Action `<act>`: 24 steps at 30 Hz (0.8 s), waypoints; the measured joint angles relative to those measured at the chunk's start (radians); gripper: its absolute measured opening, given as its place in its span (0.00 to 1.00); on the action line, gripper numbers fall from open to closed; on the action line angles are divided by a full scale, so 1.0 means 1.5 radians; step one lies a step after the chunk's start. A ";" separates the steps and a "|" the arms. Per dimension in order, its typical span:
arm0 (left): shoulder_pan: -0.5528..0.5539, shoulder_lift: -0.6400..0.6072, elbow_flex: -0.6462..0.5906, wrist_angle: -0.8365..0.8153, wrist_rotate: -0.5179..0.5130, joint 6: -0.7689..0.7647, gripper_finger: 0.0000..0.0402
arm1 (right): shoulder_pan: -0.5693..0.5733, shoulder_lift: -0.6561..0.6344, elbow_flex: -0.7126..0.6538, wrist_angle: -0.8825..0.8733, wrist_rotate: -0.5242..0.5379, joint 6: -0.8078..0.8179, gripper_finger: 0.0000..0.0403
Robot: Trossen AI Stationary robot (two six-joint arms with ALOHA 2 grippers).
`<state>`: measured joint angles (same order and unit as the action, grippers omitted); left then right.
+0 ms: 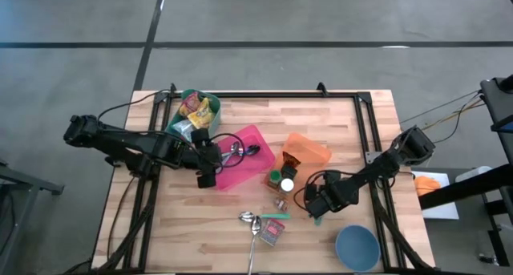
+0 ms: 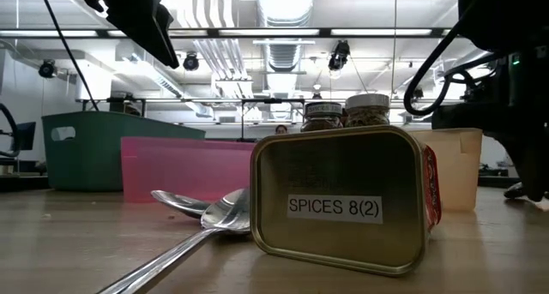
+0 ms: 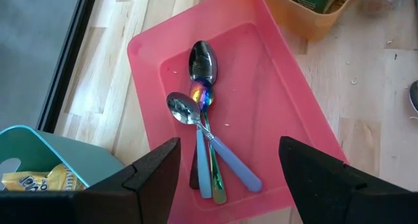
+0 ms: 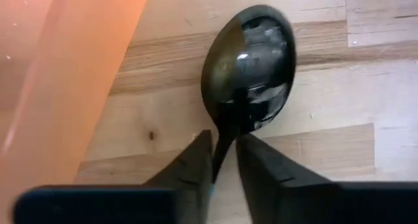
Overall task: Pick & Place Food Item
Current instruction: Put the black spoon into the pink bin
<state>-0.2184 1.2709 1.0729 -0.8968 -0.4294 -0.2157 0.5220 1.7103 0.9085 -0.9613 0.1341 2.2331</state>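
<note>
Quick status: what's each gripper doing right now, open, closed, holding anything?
Left gripper: open, empty, above the pink tray.
Right gripper: closing on the dark spoon by its neck, low over the table.

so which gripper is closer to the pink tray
Left. The left gripper hangs open over the pink tray and its spoons; the right gripper is off past the orange bin, closing on a spoon.

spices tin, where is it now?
In the high view the spices tin lies on its side near the table's front edge, beside two spoons; in the low view it fills the foreground, label facing the camera.
</note>
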 joint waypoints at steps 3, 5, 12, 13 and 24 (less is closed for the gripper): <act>0.000 0.000 0.000 0.000 0.000 0.000 0.65 | 0.000 0.000 0.000 -0.001 -0.001 -0.010 0.05; 0.000 0.000 0.000 0.000 0.000 0.000 0.65 | 0.000 0.000 0.000 -0.001 -0.001 -0.013 0.05; 0.000 0.000 0.000 0.001 0.002 -0.008 0.65 | 0.001 0.000 0.014 -0.022 -0.004 -0.032 0.03; 0.000 0.000 0.000 0.001 0.002 -0.012 0.65 | 0.002 0.000 0.021 -0.036 -0.006 -0.033 0.03; 0.000 0.000 0.000 0.001 0.001 -0.019 0.65 | 0.013 0.001 0.132 -0.223 0.015 -0.056 0.03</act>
<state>-0.2184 1.2709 1.0729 -0.8951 -0.4274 -0.2440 0.5414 1.7119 1.1062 -1.2963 0.1569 2.1497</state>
